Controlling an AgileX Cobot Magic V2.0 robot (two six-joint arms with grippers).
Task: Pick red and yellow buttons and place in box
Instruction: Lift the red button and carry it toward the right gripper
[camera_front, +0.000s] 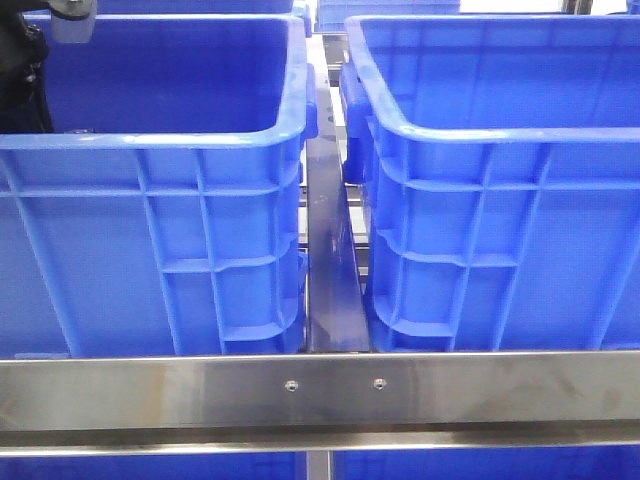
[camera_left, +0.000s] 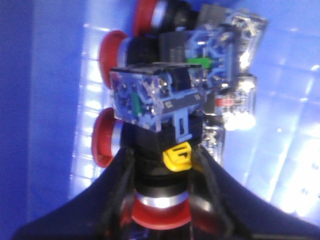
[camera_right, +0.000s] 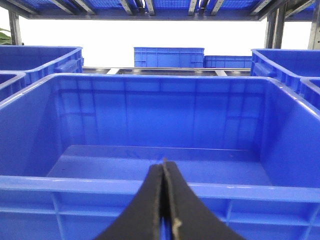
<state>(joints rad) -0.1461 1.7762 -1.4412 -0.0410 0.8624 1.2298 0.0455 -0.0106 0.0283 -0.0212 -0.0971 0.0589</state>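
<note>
Down in the left blue plastic crate (camera_front: 150, 200), the left claw (camera_left: 162, 200) is clamped around a red-capped push button (camera_left: 160, 212), other red buttons (camera_left: 107, 137) just beside it. The right claw (camera_right: 164, 200), fingers pressed together and holding nothing, hovers before the right blue crate (camera_right: 160, 192).

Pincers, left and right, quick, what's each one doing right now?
Left pincer: closed on a red-capped push button with a clear blue contact block.
Right pincer: closed, holding nothing.

A steel rail (camera_front: 320, 390) crosses the front, and a dark divider bar (camera_front: 330, 260) runs back from it.
</note>
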